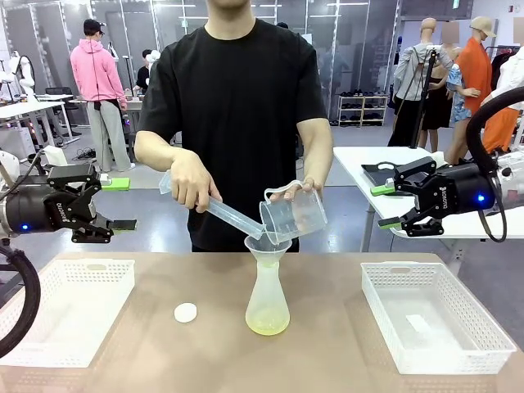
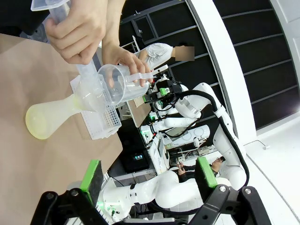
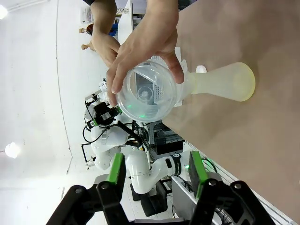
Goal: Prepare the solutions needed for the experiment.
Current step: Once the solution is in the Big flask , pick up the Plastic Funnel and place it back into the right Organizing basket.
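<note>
Yellow-green solutions in frosted flask

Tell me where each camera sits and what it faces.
Front view: between the arms, facing across the table at the person and the flask; left pincer and right pincer open at the sides.
Left wrist view: on the left arm, rolled sideways, past the left pincer toward the flask.
Right wrist view: on the right arm, past the right pincer toward the beaker.
Both wrist views share the flask.
</note>
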Controlling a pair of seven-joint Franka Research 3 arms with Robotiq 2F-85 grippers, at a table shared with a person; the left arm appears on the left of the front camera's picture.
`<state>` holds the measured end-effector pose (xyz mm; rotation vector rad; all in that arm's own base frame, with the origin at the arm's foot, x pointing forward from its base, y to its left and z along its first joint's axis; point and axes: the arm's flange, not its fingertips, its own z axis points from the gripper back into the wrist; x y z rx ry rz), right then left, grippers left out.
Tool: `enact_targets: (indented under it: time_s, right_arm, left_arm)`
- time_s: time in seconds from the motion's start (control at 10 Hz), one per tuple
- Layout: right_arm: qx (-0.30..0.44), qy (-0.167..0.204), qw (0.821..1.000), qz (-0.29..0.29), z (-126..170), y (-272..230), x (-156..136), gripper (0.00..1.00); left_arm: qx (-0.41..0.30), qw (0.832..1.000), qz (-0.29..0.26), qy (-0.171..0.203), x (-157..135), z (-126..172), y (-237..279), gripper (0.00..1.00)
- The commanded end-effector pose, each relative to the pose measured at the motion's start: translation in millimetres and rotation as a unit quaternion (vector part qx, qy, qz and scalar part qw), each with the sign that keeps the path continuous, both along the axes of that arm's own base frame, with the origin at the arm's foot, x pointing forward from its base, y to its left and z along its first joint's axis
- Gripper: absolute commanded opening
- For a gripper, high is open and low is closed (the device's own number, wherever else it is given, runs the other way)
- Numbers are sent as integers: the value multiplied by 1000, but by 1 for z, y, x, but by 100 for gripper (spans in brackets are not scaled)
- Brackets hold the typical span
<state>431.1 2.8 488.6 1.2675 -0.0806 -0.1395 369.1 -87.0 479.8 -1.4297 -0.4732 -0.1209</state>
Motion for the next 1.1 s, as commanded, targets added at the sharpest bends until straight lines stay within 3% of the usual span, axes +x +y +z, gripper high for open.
enact_targets:
  time_s: [0.0,1.0]
  right_arm:
    - [1,0,1000,1,0,0,0,69]
    - [1,0,1000,1,0,0,0,69]
  left_arm:
    - [-2,1000,-1,2,0,1,-3,100]
    - [-2,1000,-1,2,0,1,-3,100]
